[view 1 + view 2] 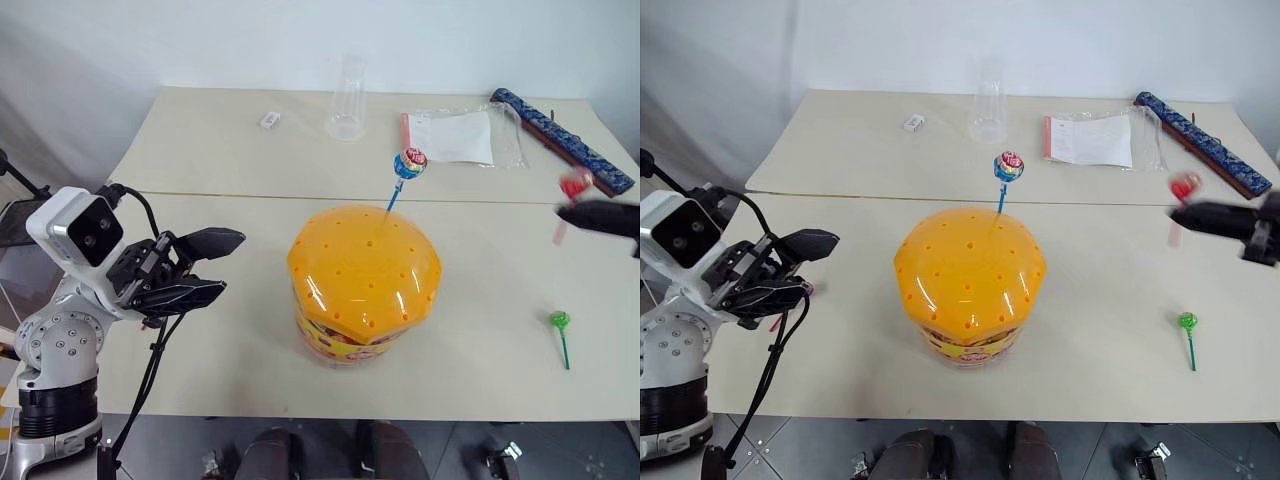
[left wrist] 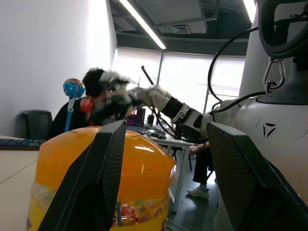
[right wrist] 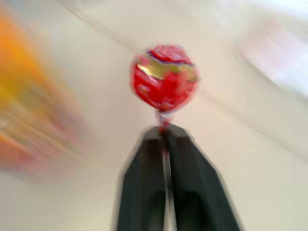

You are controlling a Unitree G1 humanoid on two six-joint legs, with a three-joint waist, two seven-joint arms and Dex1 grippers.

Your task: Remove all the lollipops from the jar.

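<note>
One lollipop with a blue stick (image 1: 408, 165) is being left standing in a hole near the back of the jar's (image 1: 364, 284) orange perforated lid, so the task is judged unfinished. A red lollipop (image 3: 164, 77) is being pinched by its stick between the closed fingers of the right gripper (image 1: 572, 213), head outward, and is being carried out over the right side of the table (image 1: 220, 350), well apart from the jar; the hold on the stick rather than the candy head is judged to be what lets it be drawn straight out of a hole. A green lollipop (image 1: 560, 334) is lying flat on the table near the right front edge, probably where removed ones are being set down, so the red one is likely being taken towards that area. The left gripper (image 1: 205, 268) is being held level beside the jar on its left, its fingers partly spread and empty, not touching the tub; it may be being kept ready to steady it. Further back, a clear cup (image 1: 347, 98), a plastic sleeve with papers (image 1: 460, 136), a small white object (image 1: 269, 120) and a long blue patterned bar (image 1: 560, 138) are being left well away from the work, and nothing is standing between the right gripper and the open tabletop.
</note>
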